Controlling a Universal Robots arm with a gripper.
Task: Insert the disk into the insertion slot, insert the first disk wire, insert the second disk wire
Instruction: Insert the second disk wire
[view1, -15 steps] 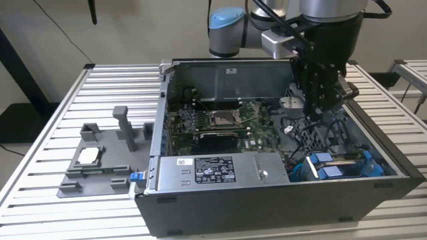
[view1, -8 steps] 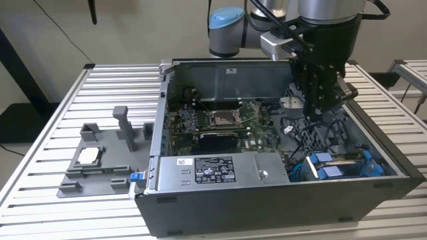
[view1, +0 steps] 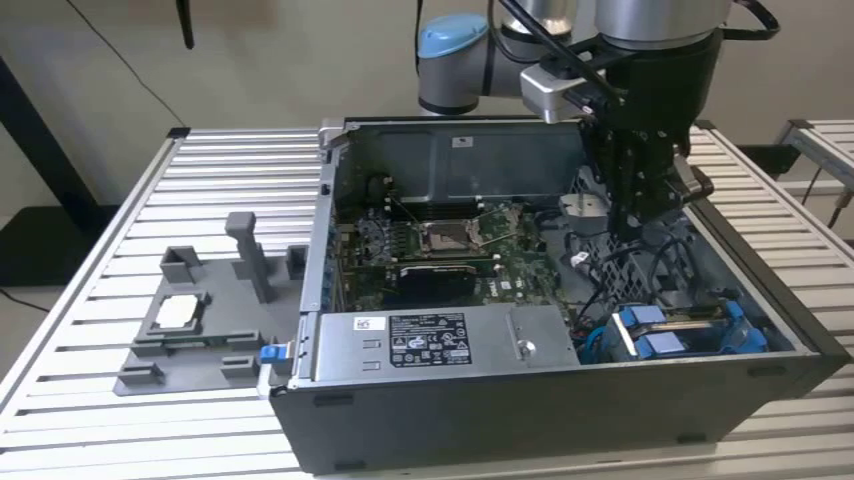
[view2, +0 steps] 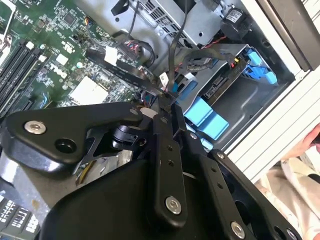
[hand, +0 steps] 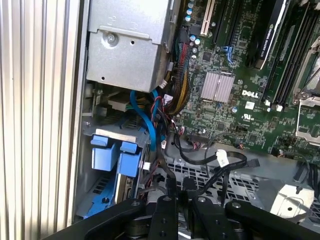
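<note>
The insertion slot, a dark metal bay with blue rails, sits in the case's near corner at the exterior view's right. The disk lies inside it between the blue tabs, which also show in the first wrist view. My gripper hangs inside the case, just behind the bay. In both wrist views its fingertips are shut on a thin black disk wire that runs toward the bay. A second black wire with a white tag loops loose on the perforated floor nearby.
The grey power-supply box with its white sticker fills the case front. The green motherboard lies behind it. A grey fixture stands on the ribbed table at the exterior view's left. A bundle of cables crowds the bay's edge.
</note>
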